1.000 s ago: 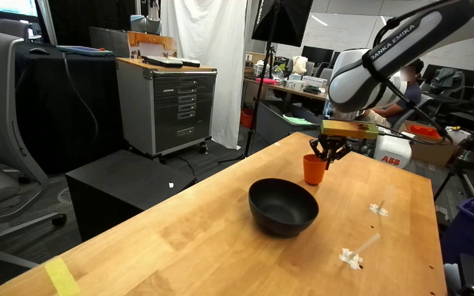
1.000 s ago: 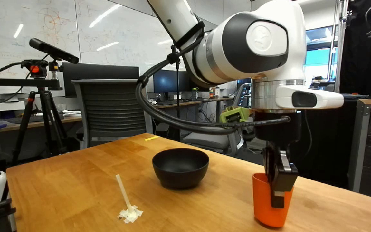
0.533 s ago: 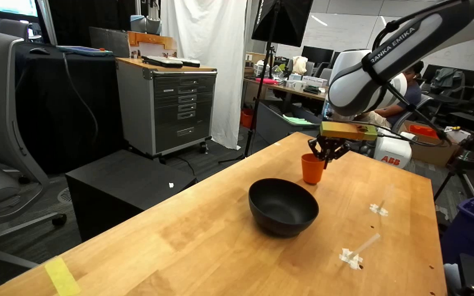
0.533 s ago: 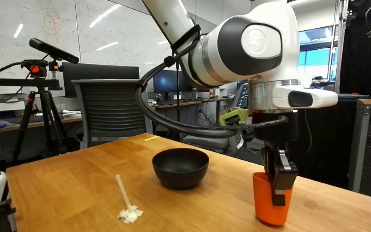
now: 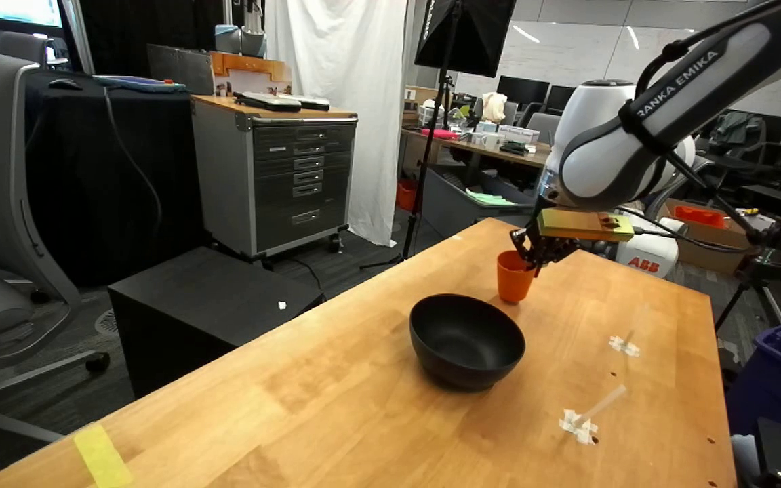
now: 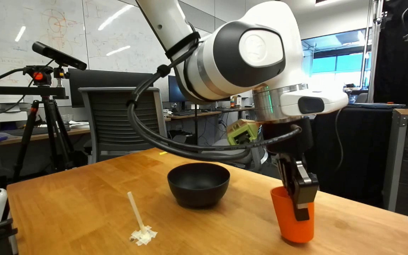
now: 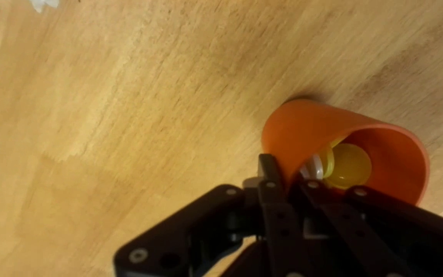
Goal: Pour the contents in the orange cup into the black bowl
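Note:
The orange cup (image 5: pixel 512 281) stands near the far end of the table, and it also shows in an exterior view (image 6: pixel 286 217), leaning slightly. My gripper (image 6: pixel 298 209) is shut on the cup's wall, one finger inside and one outside. In the wrist view the gripper (image 7: pixel 287 181) pinches the cup's side (image 7: pixel 302 123). Round yellow pieces (image 7: pixel 348 167) and a white piece (image 7: pixel 313 167) lie in the cup, partly hidden by the wall and a finger. I cannot tell whether the base touches the table. The black bowl (image 5: pixel 458 371) stands upright beside the cup, also in an exterior view (image 6: pixel 198 196).
The wooden table (image 5: pixel 336 420) carries upright translucent straws (image 5: pixel 601 404) fixed with white tape, one also visible in an exterior view (image 6: pixel 135 211). Yellow tape (image 5: pixel 102 457) marks the table's near corner. A black box (image 5: pixel 214 298) stands beside the table.
The wrist and gripper have tilted, and the cup tilts slightly with them. In an exterior view the cup has shifted a little left and up. The bowl has not moved.

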